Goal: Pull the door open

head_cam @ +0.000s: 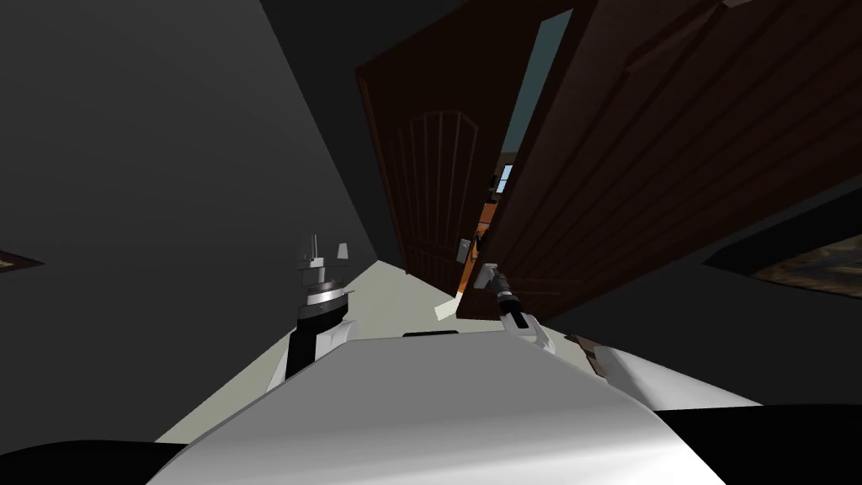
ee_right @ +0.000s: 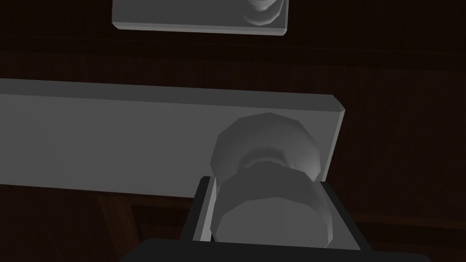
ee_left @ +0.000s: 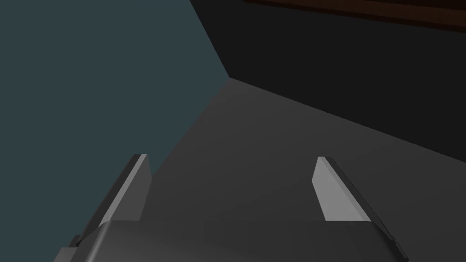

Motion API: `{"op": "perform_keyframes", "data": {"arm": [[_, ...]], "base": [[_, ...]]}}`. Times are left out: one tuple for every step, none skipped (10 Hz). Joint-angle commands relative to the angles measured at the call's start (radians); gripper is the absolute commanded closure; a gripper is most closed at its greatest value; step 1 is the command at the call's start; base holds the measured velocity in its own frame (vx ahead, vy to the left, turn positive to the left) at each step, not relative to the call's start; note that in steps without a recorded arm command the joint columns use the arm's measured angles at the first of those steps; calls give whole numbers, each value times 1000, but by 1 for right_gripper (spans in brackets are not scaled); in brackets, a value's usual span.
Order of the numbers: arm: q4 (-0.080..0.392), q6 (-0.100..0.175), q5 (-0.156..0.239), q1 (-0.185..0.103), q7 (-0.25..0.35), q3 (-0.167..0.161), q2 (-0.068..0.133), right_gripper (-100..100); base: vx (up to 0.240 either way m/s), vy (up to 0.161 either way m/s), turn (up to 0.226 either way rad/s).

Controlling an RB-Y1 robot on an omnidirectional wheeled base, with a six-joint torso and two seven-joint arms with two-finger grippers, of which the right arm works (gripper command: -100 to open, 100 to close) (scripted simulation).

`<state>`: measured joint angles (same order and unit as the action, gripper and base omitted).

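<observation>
A dark brown door [head_cam: 657, 168] stands ajar on my right, its free edge slanting down toward my chest. My right gripper [head_cam: 486, 276] is at that edge. The right wrist view shows a round grey knob [ee_right: 273, 214] on a long grey plate [ee_right: 113, 141], and my right gripper [ee_right: 266, 186] is shut on the knob, with the fingers [ee_right: 205, 209] pressing its sides. A second grey plate [ee_right: 200, 18] sits on the door beyond it. My left gripper [head_cam: 324, 250] is held up at the left, away from the door, and in its wrist view the left gripper [ee_left: 232, 158] is open and holds nothing.
Through the gap beside the door's edge I see a strip of lit room [head_cam: 497, 202]. Left of the gap is another brown panel [head_cam: 438, 185] with arched mouldings. Dark walls close in on both sides, with a pale floor strip [head_cam: 370, 295] between them.
</observation>
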<state>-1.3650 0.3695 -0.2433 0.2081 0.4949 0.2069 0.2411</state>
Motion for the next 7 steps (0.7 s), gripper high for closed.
{"op": "perform_keyframes", "data": {"arm": [[-13, 11, -4, 1, 25, -31, 18, 100], [-20, 15, -7, 3, 34, -47, 23, 100], [-19, 7, -6, 6, 26, -33, 19, 100], [-23, 27, -10, 22, 44, -47, 33, 100], [-26, 37, -12, 30, 54, -52, 42, 100], [-30, 47, -15, 40, 65, -58, 52, 100], [-37, 64, -18, 55, 83, -68, 68, 100]], "base": [[-242, -81, 174], [-209, -105, 138], [-83, -47, 41], [-139, -31, 95], [-210, -70, 150], [-239, -108, 141], [-237, -103, 168]]}}
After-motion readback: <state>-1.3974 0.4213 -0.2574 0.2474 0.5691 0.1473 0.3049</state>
